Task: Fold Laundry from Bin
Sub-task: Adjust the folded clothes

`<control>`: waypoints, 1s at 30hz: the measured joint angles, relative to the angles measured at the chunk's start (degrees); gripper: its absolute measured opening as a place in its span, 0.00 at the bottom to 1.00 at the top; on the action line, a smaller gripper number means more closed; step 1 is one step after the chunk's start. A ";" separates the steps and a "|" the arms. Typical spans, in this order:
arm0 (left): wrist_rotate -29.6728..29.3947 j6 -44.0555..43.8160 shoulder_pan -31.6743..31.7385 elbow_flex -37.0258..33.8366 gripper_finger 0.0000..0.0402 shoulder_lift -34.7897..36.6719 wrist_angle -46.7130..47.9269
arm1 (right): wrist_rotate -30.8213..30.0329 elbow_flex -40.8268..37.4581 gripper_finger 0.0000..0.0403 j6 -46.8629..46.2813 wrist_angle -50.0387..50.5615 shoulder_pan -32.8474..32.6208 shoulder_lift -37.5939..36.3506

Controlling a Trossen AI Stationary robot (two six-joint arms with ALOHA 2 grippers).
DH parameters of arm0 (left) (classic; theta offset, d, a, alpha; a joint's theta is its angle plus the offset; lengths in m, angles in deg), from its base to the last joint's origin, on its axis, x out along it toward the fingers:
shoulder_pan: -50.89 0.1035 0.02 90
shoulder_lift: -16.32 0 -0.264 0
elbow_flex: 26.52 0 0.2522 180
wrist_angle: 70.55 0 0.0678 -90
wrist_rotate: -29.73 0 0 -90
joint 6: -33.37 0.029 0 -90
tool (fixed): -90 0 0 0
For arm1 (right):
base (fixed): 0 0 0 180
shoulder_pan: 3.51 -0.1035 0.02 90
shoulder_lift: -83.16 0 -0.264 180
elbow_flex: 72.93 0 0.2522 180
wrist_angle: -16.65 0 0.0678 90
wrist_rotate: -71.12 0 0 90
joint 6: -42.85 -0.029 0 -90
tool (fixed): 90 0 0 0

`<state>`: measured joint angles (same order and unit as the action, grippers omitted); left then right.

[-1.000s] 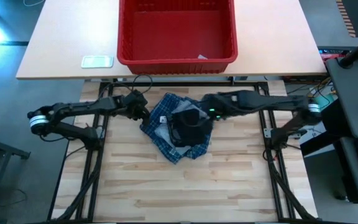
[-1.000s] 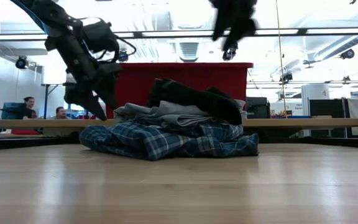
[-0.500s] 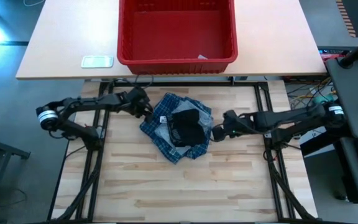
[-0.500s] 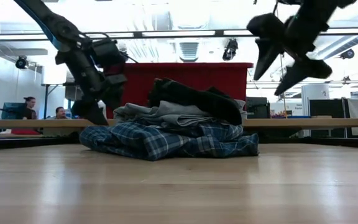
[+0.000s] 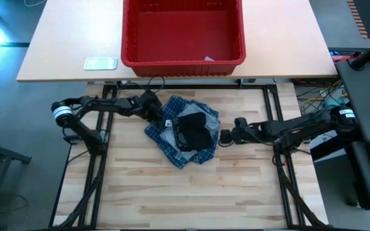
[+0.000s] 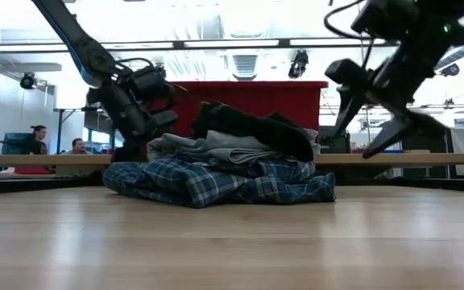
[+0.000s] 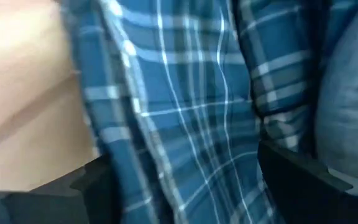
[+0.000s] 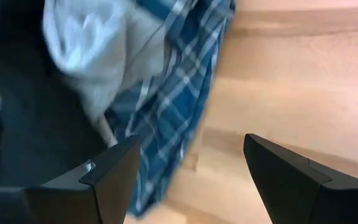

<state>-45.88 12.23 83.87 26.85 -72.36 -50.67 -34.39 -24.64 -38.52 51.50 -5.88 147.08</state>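
Plaid shirt (image 5: 172, 149) lay heaped under the grey tee (image 6: 208, 145) and black garment (image 5: 193, 131) on the counter (image 5: 191, 199), out of the bin (image 5: 182, 59). The left claw (image 5: 157, 114) gaped over plaid folds; the right claw (image 5: 225, 136) gaped beside the heap. Pinching several layers could drag the whole pile.

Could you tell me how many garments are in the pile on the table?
3: a plaid shirt at the bottom, a grey T-shirt in the middle and a black garment on top. More could be hidden underneath.
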 joint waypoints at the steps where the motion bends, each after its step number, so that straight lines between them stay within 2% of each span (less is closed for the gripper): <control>1: 0.07 -0.20 -0.45 0.00 0.79 -1.02 -0.80 | -1.08 -1.42 0.70 -1.20 -2.52 0.01 0.00; 4: 0.16 -0.17 -1.55 0.17 0.78 -3.73 -1.68 | -4.70 -5.48 0.70 -4.43 -9.01 0.16 0.00; 7: 1.75 0.30 -3.02 0.35 0.76 -5.87 -2.68 | -5.44 -7.65 0.70 -5.65 -11.57 1.31 1.05; 10: 3.82 -0.19 -5.07 0.28 0.67 -6.47 -3.64 | -5.11 -7.65 0.70 -4.09 -12.45 1.69 4.04; 15: 4.91 -1.42 -8.16 0.13 0.38 -6.19 -2.61 | -0.56 -4.13 0.70 2.57 -14.30 1.66 13.56; 19: 5.12 -2.46 -9.66 0.11 0.12 -6.25 -0.48 | 0.25 0.87 0.70 7.42 -15.79 1.80 21.41; 21: 5.19 -2.80 -10.24 0.11 0.04 -6.17 0.83 | 1.21 3.06 0.68 8.03 -15.71 2.46 24.38; 25: 5.76 -3.27 -11.24 0.12 0.07 -6.05 2.20 | 4.76 7.12 0.58 9.83 -15.73 4.10 27.71; 30: 6.11 -3.39 -11.95 0.07 0.09 -5.99 2.98 | 7.90 8.60 0.43 11.74 -15.91 5.48 28.04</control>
<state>-39.77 8.84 71.92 26.92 -78.35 -47.69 -26.49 -16.05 -26.78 35.60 -0.40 175.12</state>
